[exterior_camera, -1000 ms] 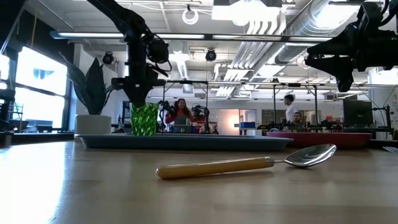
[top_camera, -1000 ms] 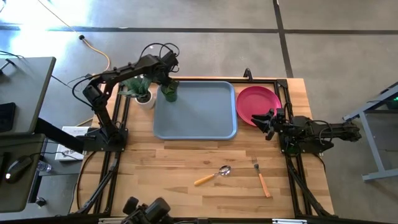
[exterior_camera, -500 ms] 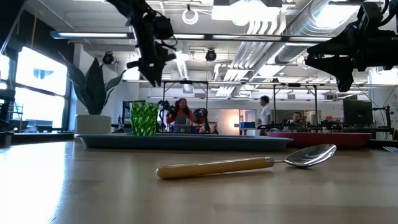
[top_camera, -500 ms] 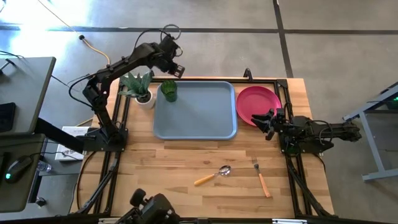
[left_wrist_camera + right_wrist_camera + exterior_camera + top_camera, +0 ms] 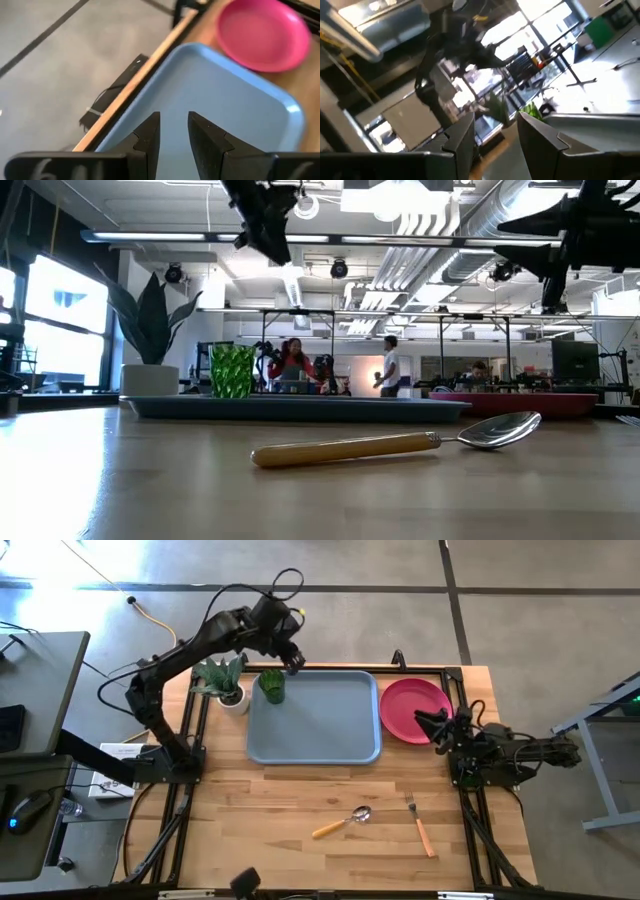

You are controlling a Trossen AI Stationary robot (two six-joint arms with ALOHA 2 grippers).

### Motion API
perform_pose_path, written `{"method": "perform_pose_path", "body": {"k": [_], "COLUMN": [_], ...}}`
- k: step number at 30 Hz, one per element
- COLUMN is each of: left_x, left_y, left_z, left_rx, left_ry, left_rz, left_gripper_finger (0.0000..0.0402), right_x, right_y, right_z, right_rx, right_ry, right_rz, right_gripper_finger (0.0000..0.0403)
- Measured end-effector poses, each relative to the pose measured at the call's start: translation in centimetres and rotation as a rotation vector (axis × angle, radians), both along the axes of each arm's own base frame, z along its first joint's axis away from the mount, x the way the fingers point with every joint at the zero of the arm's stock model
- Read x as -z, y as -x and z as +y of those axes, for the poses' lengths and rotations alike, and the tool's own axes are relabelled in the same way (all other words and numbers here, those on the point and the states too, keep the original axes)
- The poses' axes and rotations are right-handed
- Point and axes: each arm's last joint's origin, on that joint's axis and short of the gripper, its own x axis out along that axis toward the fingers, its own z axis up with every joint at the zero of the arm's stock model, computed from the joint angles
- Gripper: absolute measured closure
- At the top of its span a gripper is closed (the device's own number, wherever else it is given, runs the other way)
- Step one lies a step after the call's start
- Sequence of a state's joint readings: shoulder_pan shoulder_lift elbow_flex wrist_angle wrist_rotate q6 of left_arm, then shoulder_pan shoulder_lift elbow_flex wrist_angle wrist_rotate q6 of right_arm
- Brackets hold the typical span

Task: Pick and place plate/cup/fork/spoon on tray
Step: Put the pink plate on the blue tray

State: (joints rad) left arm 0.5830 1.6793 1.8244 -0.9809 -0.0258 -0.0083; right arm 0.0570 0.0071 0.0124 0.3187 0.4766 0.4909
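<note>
The dark green cup (image 5: 272,686) stands upright on its base in the far left corner of the blue-grey tray (image 5: 320,725); it also shows in the low view (image 5: 232,371). The pink plate (image 5: 412,705) lies on the table right of the tray. The spoon (image 5: 345,823) and the fork (image 5: 420,824) lie flat on the near part of the table. My left gripper (image 5: 292,658) is open and empty, high above the tray's far left corner. My right gripper (image 5: 428,722) is open and empty, raised over the plate's near right edge.
A leafy plant in a white pot (image 5: 226,688) stands just left of the tray, beside the cup. The black arm frames run along both table sides. Bare wood lies between the tray and the cutlery. People show in the room beyond the table.
My left gripper has let go of the cup and risen well clear of it, drifting toward the table's far right. The cup stays upright in the tray's corner. My right gripper has risen a little and tipped upward by the plate.
</note>
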Motion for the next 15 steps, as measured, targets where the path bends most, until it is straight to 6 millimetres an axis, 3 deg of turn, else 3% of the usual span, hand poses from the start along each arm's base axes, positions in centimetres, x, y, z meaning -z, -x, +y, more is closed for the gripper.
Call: {"method": "perform_pose_path", "body": {"k": [7, 15], "left_x": [-0.4, -0.2], "left_y": [-1.7, -3.2], "left_z": [-3.9, -7.0], "left_rx": [0.171, 0.315], "left_ry": [-0.038, 0.006], "left_rz": [0.015, -0.016], "left_gripper_finger": [0.0311, 0.0311], "right_x": [-2.1, -6.5], "right_y": [0.9, 2.9], "right_z": [-0.3, -0.4], "right_rx": [0.122, 0.213], "right_ry": [0.070, 0.220], "right_rz": [-0.106, -0.177], "right_gripper_finger": [0.0263, 0.0263]}}
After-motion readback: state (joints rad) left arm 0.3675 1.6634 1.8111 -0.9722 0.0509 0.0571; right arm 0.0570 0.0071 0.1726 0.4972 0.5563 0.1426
